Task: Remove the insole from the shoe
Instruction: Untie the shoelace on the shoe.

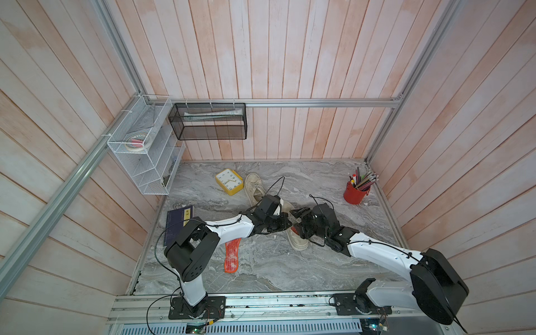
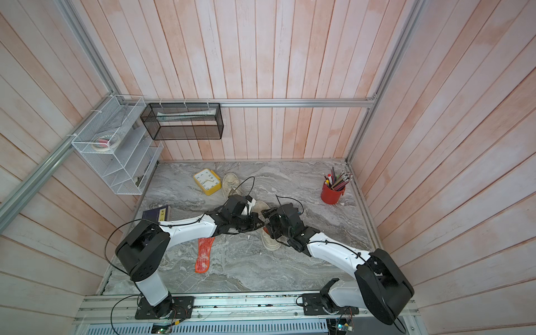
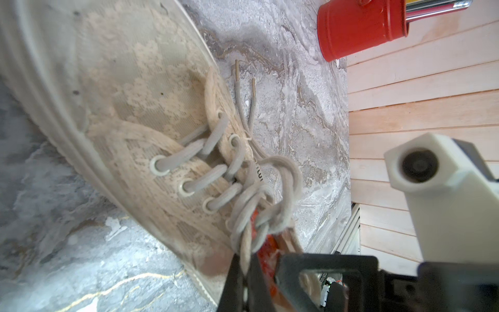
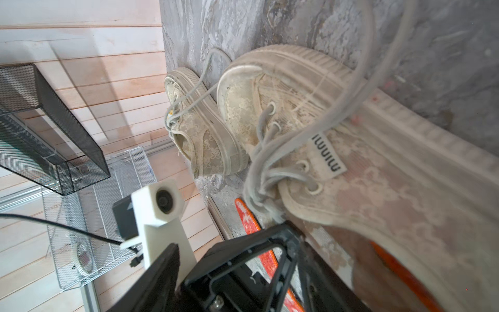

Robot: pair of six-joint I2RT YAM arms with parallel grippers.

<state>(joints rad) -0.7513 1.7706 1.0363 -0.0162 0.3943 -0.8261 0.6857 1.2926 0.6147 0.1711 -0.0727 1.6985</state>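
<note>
A worn beige lace-patterned shoe lies mid-table, under both grippers. An orange insole shows inside its opening, and a red sliver of it peeks out between the grippers. My left gripper is shut on the shoe's grey laces above the tongue. My right gripper stands open at the shoe's opening, facing the left one. Whether it touches the insole is hidden. A second orange insole lies loose on the table by the left arm.
A second beige shoe and a yellow clock sit at the back. A red pencil cup stands back right, and a blue book lies at the left edge. A white wire rack and a black mesh basket hang on the walls.
</note>
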